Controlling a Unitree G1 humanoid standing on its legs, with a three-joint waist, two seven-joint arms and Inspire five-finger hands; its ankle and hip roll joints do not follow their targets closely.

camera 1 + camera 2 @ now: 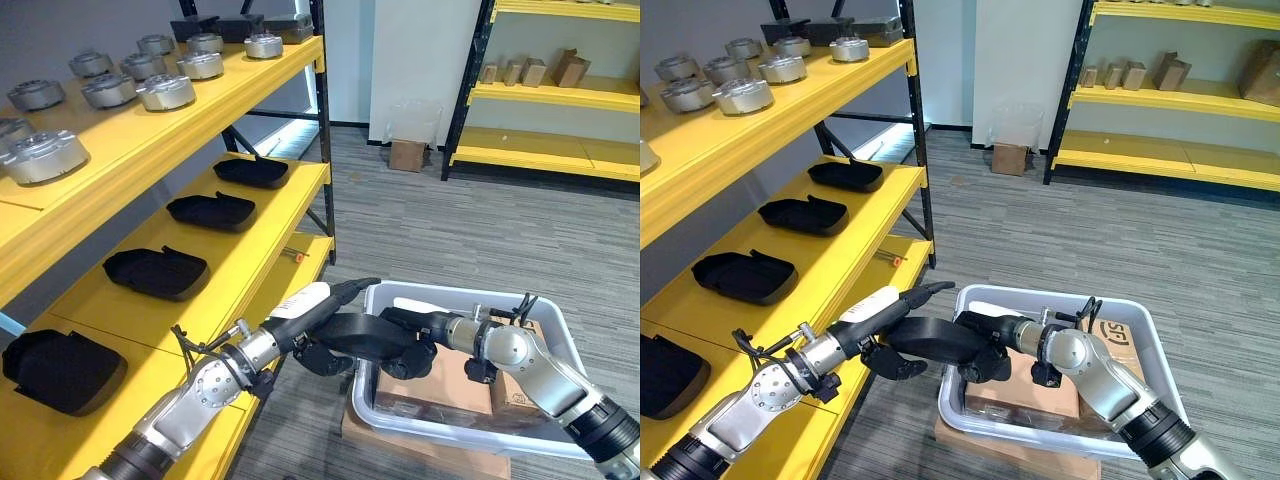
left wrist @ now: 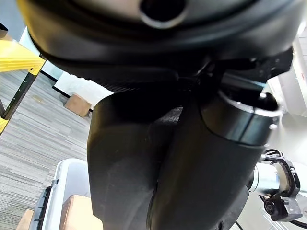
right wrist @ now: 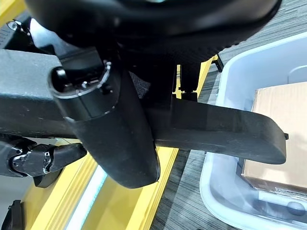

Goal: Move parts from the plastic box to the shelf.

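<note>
A long black moulded part (image 1: pixel 368 335) hangs over the left rim of the pale grey plastic box (image 1: pixel 556 336), held by my right hand. My left hand (image 1: pixel 312 312), with its white-covered thumb on top and fingers spread beneath, is closing on the part's left end. My right hand (image 1: pixel 424 332) reaches across the box and clasps the part's right end. The right wrist view shows the part (image 3: pixel 218 130) running out past the thumb (image 3: pixel 111 139). In the left wrist view the part (image 2: pixel 125 163) lies close under the hand. Beside them stands the yellow shelf (image 1: pixel 262 262), bearing similar black parts (image 1: pixel 155 272).
Cardboard boxes (image 1: pixel 448 385) lie inside the plastic box, which rests on a cardboard carton (image 1: pixel 420 452). Round metal parts (image 1: pixel 166 92) line the top shelf. The shelf's black post (image 1: pixel 324 130) stands close by. A second yellow rack (image 1: pixel 560 90) and a small box (image 1: pixel 407 154) sit farther back.
</note>
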